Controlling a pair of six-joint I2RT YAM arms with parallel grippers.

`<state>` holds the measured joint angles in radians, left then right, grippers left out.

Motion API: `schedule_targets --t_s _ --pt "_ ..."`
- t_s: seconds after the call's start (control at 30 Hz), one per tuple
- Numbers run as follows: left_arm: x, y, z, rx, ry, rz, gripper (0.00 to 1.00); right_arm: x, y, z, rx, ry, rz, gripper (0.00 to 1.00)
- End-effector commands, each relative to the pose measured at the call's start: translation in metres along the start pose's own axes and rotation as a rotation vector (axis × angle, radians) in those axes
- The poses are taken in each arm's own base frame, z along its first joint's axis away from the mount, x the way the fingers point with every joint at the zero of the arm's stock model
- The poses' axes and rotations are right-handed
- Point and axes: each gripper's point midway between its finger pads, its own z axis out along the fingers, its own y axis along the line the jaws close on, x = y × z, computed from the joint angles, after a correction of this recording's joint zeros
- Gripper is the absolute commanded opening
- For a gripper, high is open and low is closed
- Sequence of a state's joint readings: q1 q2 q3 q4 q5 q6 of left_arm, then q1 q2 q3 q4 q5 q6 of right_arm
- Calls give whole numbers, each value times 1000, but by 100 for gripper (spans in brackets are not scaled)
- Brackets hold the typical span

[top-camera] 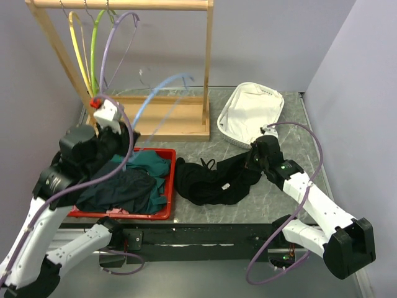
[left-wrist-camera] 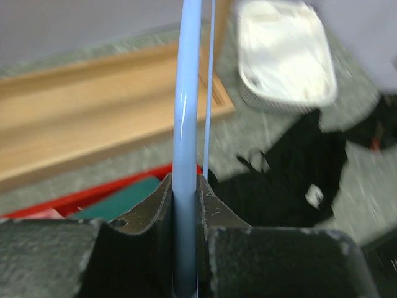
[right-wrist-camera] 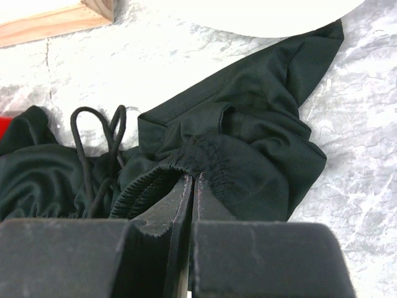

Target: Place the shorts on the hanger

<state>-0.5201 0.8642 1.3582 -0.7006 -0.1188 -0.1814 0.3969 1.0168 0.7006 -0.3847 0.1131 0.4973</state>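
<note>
Left end effector (left-wrist-camera: 186, 186) clamping glossy blue hanger (left-wrist-camera: 186, 93), right end effector (right-wrist-camera: 190, 183) pinching crumpled shorts (right-wrist-camera: 260, 143)

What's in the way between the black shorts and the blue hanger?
Nothing visible. The right hand pinches the waistband of the shorts on the table; the left hand holds the hanger raised near the red bin, with open air between them.

shorts (top-camera: 214, 180) right of bin (top-camera: 162, 215), basket (top-camera: 231, 104) behind
</note>
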Motion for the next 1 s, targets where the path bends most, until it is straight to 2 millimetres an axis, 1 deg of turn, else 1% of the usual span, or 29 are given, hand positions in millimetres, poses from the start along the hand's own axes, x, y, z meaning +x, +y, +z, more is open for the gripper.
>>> schedule_targets --t_s 0.0,0.1,0.2,0.27,0.3,0.4,0.47,0.53,0.6,0.67,0.7,0.77,0.83,0.97 --pt "42 -44 -31 285 68 -43 1 -23 6 -4 15 -61 3 0" --pt "66 -59 -46 395 108 -63 1 -27 1 -1 58 -57 -2 0" --pt "79 -70 -58 463 125 -76 1 -33 1 -1 80 -57 -9 0" --pt "82 -77 -67 512 130 -78 1 -37 3 -1 84 -56 -12 0" --pt "86 -80 -69 525 145 -83 1 -38 2 -1 92 -57 -14 0" --pt "91 -86 -76 565 158 -80 1 -41 1 0 110 -54 -22 0" --pt "95 -87 -77 557 182 -79 1 -40 1 0 114 -44 -20 0" --pt "100 -89 -78 562 202 -74 1 -39 4 0 94 -34 -16 0" --pt "106 -89 -75 545 225 -62 1 -39 6 -1 86 -34 -8 0" --pt "110 -93 -76 559 238 -47 1 -41 6 -3 91 -34 -10 0" --pt "111 -92 -72 537 242 -41 1 -41 5 -5 97 -34 -12 0" --pt "113 -96 -73 554 247 -26 1 -44 3 -9 105 -40 -11 0" --pt "116 -95 -69 534 254 -14 1 -46 4 -14 101 -47 -10 0" --pt "120 -102 -64 549 275 4 1 -51 10 -24 64 -62 -9 0"
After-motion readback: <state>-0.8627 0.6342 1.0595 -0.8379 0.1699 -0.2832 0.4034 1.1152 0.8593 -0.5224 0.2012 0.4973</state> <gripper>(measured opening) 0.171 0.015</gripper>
